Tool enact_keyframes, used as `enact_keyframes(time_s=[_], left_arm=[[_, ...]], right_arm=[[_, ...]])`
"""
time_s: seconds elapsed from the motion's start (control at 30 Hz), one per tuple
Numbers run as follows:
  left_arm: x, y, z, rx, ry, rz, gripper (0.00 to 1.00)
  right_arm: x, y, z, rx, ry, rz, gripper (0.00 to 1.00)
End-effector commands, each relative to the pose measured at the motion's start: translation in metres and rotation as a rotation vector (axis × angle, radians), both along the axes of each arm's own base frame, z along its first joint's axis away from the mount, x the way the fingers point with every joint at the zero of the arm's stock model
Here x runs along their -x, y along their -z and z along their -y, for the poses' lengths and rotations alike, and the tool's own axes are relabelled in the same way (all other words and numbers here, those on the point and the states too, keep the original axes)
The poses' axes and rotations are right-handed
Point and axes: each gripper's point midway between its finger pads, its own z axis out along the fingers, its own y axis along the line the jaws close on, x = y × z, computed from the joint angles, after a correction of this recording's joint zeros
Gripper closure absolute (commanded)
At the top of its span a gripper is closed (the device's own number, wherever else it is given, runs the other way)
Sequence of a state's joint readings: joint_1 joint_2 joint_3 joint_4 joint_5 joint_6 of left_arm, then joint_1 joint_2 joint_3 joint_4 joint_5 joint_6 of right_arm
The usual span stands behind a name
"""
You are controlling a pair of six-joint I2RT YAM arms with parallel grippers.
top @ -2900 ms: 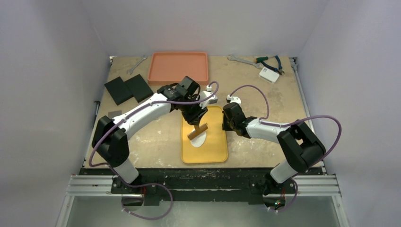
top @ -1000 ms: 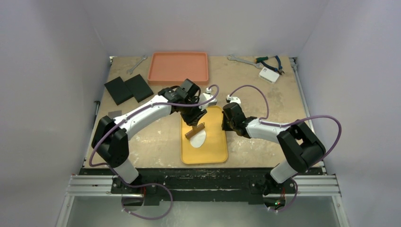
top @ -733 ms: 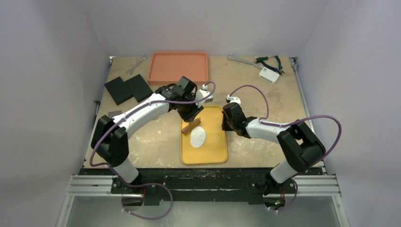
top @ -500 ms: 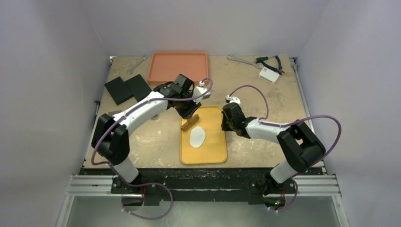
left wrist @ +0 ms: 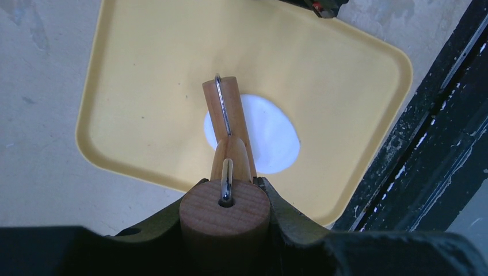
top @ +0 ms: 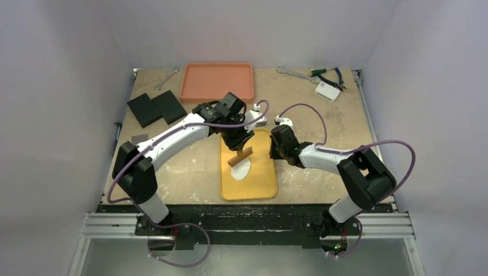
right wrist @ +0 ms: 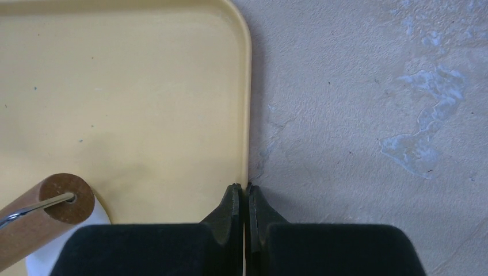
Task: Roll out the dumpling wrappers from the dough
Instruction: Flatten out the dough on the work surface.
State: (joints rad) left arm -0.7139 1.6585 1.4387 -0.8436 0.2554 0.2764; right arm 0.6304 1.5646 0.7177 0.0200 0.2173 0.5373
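Observation:
A flat white oval of dough (top: 243, 169) lies on the yellow tray (top: 260, 185). It also shows in the left wrist view (left wrist: 276, 141). No small round wrapper discs are in view. My left gripper (top: 239, 141) is shut on the handle (left wrist: 224, 213) of a wooden rolling pin (top: 241, 156). The roller (left wrist: 226, 109) rests across the dough's far part. My right gripper (top: 275, 150) is shut on the tray's right rim (right wrist: 248, 138), with its tips (right wrist: 248, 187) pinching the edge. The roller's end (right wrist: 64, 198) shows in the right wrist view.
An orange tray (top: 217, 81) stands at the back. Two black blocks (top: 155, 108) lie at the left. Wrenches (top: 290, 72), pliers (top: 329, 75) and a white box (top: 327, 90) lie at the back right. The black table rail (left wrist: 437, 144) runs along the near edge.
My left gripper drew the rolling pin back to the tray's far left corner, off the dough, then brought it forward onto the dough again. The right gripper has not moved.

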Motion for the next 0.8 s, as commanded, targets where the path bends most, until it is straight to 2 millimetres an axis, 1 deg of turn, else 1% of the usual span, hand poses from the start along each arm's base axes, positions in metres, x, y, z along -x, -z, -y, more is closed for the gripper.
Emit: enact_keyframes(time_s=[0.0,0.1,0.23,0.33,0.47,0.77], left_arm=[[0.012,0.017,-0.005,-0.003,0.003,-0.069,1.0],[0.008,0.039,-0.012,-0.063,0.001,-0.066,1.0],[-0.007,0.053,-0.025,-0.133,-0.023,-0.006,1.0],[-0.019,0.062,-0.04,-0.17,-0.057,0.013,1.0],[-0.03,0.064,-0.051,-0.194,-0.087,0.035,1.0],[-0.045,0.06,-0.064,-0.237,-0.112,0.1,1.0]], right_arm=[[0.002,0.006,0.005,0.041,-0.013,-0.012,1.0],[0.002,0.006,0.005,0.04,-0.014,-0.012,1.0],[0.003,0.006,0.005,0.04,-0.012,-0.012,1.0],[0.003,0.005,0.005,0.04,-0.012,-0.01,1.0],[0.003,0.005,0.005,0.04,-0.013,-0.01,1.0],[0.003,0.006,0.005,0.041,-0.012,-0.011,1.0]])
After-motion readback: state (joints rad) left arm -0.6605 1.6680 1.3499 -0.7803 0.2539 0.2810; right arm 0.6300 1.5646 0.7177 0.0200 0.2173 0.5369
